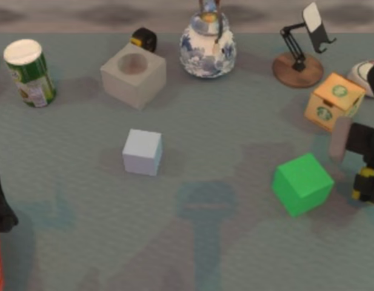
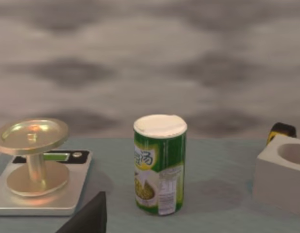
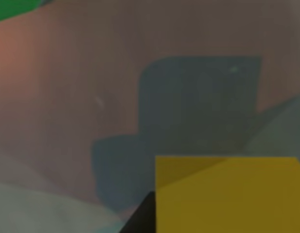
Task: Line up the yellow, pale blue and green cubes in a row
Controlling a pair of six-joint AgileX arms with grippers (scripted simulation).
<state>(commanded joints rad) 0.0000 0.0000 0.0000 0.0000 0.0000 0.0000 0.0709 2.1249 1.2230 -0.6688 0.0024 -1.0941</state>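
**Yellow cube at right gripper**

The yellow cube (image 3: 227, 194) is being seen in the right gripper (image 1: 363, 182), at the table's right edge near the green cube (image 1: 302, 183); it is being grasped. It is being judged rigid, light; flat opposite faces suit gripping. The pale blue cube (image 1: 142, 151) is being left mid-table. The left gripper (image 1: 2, 212) is being kept parked at left.
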